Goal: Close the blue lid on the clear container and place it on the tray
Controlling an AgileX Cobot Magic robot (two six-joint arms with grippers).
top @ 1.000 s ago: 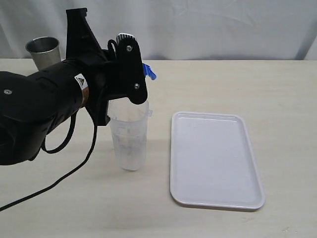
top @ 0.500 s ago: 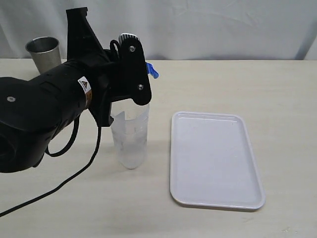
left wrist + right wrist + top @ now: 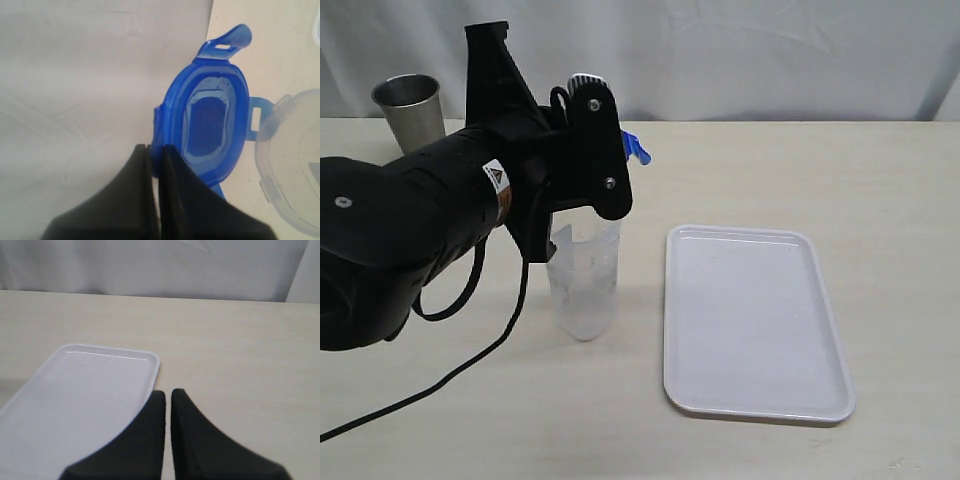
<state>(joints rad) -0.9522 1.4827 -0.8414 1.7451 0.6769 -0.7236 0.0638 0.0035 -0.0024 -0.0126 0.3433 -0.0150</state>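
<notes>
1. blue lid [image 3: 210,125] pinched at its rim by my left gripper [image 3: 155,148], jaws clamped on it, in the air.
2. clear container [image 3: 583,280] upright mid-table. its mouth is lower than the lid and offset, not squarely under it.
3. tray [image 3: 750,400] just beside the container. right gripper [image 3: 165,392] closed, empty, by the tray's edge.

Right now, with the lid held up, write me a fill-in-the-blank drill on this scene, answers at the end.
1. The blue lid is pinched at its edge by the ____.
2. The clear container stands upright on the ____, beside the white tray.
3. The right fingers are shut and hold ____.
4. In the exterior view, the steel cup stands to the ____ of the clear container.
Answers: left fingers; table; nothing; left.
</notes>
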